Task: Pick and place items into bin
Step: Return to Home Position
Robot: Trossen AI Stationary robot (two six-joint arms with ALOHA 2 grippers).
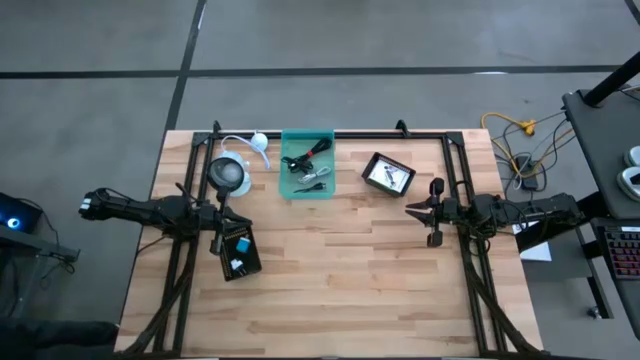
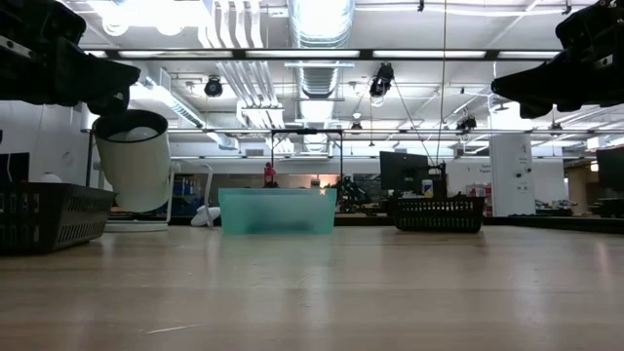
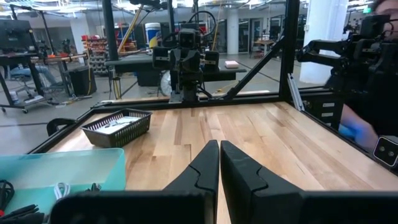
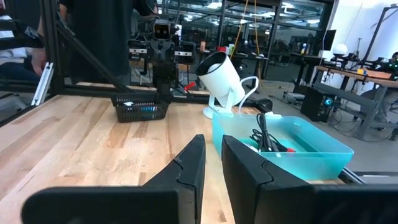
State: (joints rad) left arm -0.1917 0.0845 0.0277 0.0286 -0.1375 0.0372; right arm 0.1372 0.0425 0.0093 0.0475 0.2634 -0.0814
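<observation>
The teal bin [image 1: 306,165] stands at the table's far middle. In it lie black cables [image 4: 267,138], one with red, and a silver piece [image 1: 314,178]. A black basket [image 1: 388,173] to the bin's right holds white cards. A second black basket [image 1: 237,250] with small items sits by my left arm. My left gripper [image 3: 219,158] hovers level at the table's left side, shut and empty. My right gripper [image 4: 213,152] hovers level at the right side, shut to a narrow slit with nothing in it. Both point toward the table's middle.
A white desk lamp [image 1: 228,172] stands left of the bin, its cord running along the far edge. Black frame rails [image 1: 340,133] border the table's far, left and right sides. Bare wood [image 1: 340,270] spreads across the middle and near part of the table.
</observation>
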